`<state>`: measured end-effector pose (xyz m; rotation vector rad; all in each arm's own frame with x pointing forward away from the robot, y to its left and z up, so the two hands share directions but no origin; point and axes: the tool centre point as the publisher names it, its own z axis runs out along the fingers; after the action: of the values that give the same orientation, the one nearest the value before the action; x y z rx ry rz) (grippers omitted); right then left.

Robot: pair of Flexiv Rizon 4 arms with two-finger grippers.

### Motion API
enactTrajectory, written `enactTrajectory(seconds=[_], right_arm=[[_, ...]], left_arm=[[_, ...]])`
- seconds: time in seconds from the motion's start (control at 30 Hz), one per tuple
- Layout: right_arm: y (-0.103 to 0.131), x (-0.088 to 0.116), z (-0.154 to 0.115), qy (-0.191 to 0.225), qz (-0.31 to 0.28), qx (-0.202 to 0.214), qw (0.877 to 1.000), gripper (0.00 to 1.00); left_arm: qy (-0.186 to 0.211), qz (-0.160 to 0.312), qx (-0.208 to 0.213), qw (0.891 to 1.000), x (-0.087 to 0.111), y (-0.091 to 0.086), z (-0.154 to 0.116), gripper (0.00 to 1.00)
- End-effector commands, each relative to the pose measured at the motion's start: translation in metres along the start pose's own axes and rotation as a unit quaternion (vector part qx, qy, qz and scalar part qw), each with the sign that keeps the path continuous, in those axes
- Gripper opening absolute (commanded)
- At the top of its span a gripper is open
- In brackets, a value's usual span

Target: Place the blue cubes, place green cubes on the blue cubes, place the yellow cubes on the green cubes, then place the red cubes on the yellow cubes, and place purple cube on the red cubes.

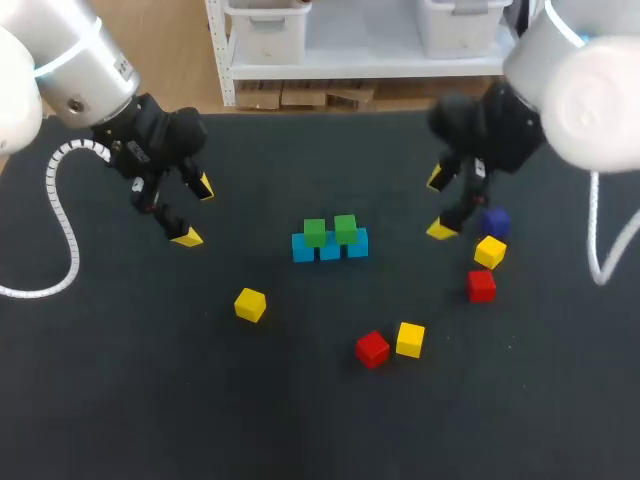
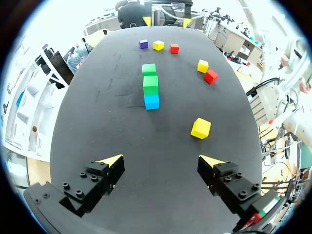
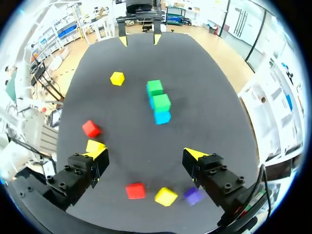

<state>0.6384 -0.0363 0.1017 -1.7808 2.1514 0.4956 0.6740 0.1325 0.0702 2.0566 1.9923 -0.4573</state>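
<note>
Since two matte green cubes (image 1: 315, 232) already top the row of blue cubes (image 1: 358, 243) at mid-table, the likeliest next pick is the matte yellow cube (image 1: 490, 251) at four o'clock just beside the right gripper (image 1: 440, 205), whose jaws stand spread and empty, like those of the left gripper (image 1: 195, 212).
</note>
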Motion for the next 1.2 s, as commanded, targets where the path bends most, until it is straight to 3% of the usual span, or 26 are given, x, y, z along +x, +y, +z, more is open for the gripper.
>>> enactTrajectory(seconds=[0.03, 0.4, 0.67, 0.93, 1.2], right_arm=[[0.042, 0.011, -0.003, -0.01, 0.014, 0.075, 0.997, 1.0], [0.088, 0.032, 0.013, -0.006, 0.02, 0.115, 0.993, 1.0], [0.116, 0.053, 0.029, 0.001, 0.011, 0.098, 0.995, 1.0], [0.12, 0.063, 0.045, 0.001, 0.009, 0.09, 0.996, 1.0], [0.123, 0.058, 0.057, -0.003, 0.007, 0.081, 0.997, 1.0]], left_arm=[[-0.001, 0.001, -0.001, 1.0, 0.001, 0.0, 0.0, 1.0], [-0.001, 0.001, -0.001, 1.0, 0.001, 0.0, 0.0, 1.0], [-0.001, 0.001, -0.001, 1.0, 0.001, 0.0, 0.0, 1.0], [-0.001, 0.001, -0.001, 1.0, 0.001, 0.0, 0.0, 1.0], [-0.001, 0.001, -0.001, 1.0, 0.001, 0.0, 0.0, 1.0]])
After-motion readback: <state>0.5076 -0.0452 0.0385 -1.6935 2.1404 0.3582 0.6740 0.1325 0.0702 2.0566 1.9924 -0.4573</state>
